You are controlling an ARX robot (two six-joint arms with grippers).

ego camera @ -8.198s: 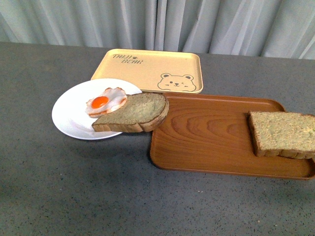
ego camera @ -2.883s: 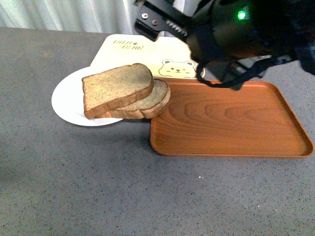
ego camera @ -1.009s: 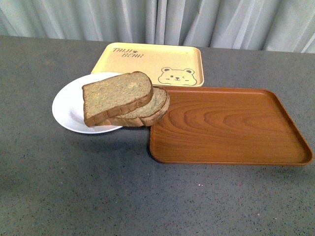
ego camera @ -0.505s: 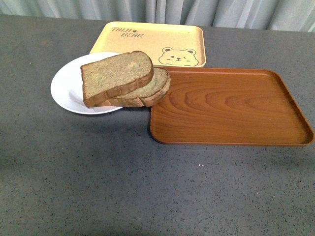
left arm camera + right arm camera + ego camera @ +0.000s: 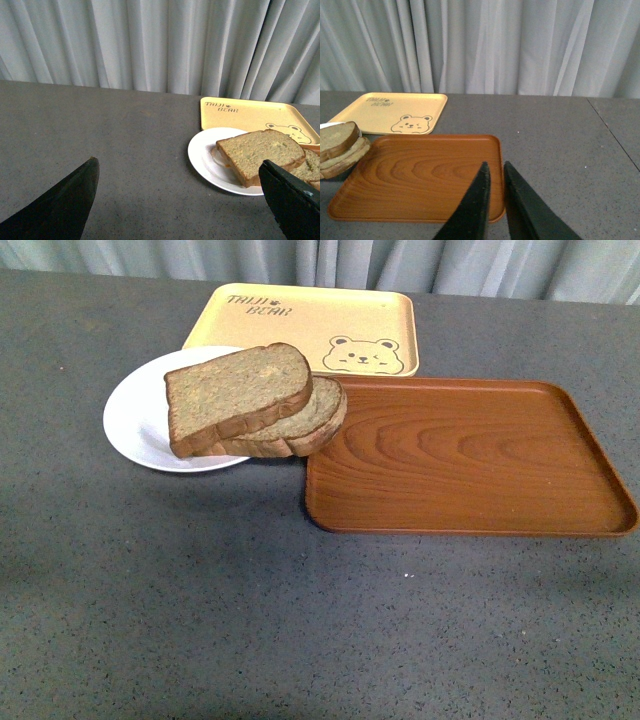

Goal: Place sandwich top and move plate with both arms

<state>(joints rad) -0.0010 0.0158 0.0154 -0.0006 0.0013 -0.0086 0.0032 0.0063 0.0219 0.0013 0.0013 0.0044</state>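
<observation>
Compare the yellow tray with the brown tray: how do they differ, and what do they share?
The yellow tray carries a bear print and lettering; the brown tray shows wood grain. The yellow tray looks smaller than the brown tray and lies farther back. Both are rectangular with rounded corners and raised rims.

Left end effector (image 5: pixel 178 162): two black fingers (image 5: pixel 60 205) spread wide apart, nothing between them but grey speckled tabletop (image 5: pixel 100 120). Beyond the far finger, a round shallow white plate (image 5: pixel 202 152) carries a thick square slice of brown wholemeal bread (image 5: pixel 260 152), tilted, resting on a second brown slice (image 5: pixel 312 167) partly cut off by the frame edge. Pale yellow bear-print tray (image 5: pixel 240 112) just behind the plate. Grey pleated curtain (image 5: pixel 150 45) backs the tabletop.
</observation>
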